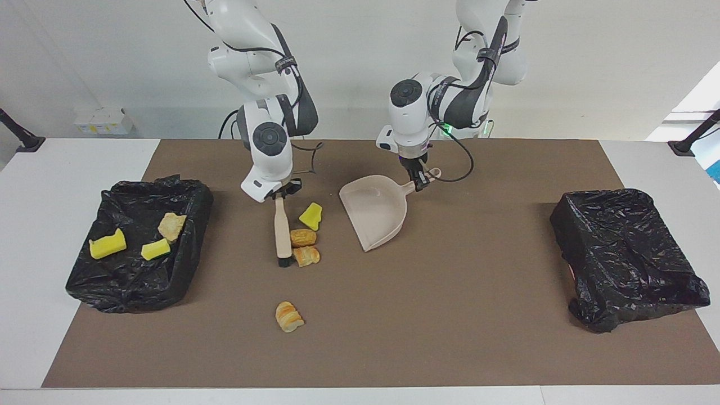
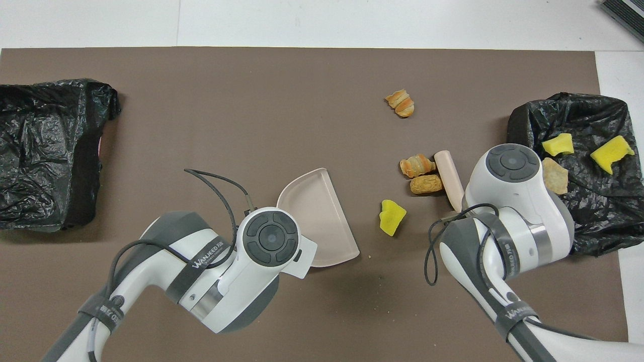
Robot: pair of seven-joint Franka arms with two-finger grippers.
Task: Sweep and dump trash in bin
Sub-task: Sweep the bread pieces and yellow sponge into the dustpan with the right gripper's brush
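Observation:
My right gripper (image 1: 279, 194) is shut on the handle of the beige brush (image 1: 281, 228), whose black bristles rest on the mat. Two bread pieces of trash (image 1: 302, 237) (image 1: 307, 256) lie against the brush on its dustpan side, with a yellow sponge chunk (image 1: 311, 216) just beside them. One more bread piece (image 1: 289, 316) lies alone, farther from the robots. My left gripper (image 1: 419, 183) is shut on the handle of the beige dustpan (image 1: 376, 211), mouth tipped to the mat. The black-lined bin (image 1: 129, 287) at the right arm's end holds three scraps (image 1: 107, 243).
A second black-lined bin (image 1: 624, 253) sits at the left arm's end of the brown mat (image 1: 450, 337). Overhead, the brush (image 2: 449, 173) shows beside the right wrist, and the dustpan (image 2: 317, 218) lies partly under the left wrist.

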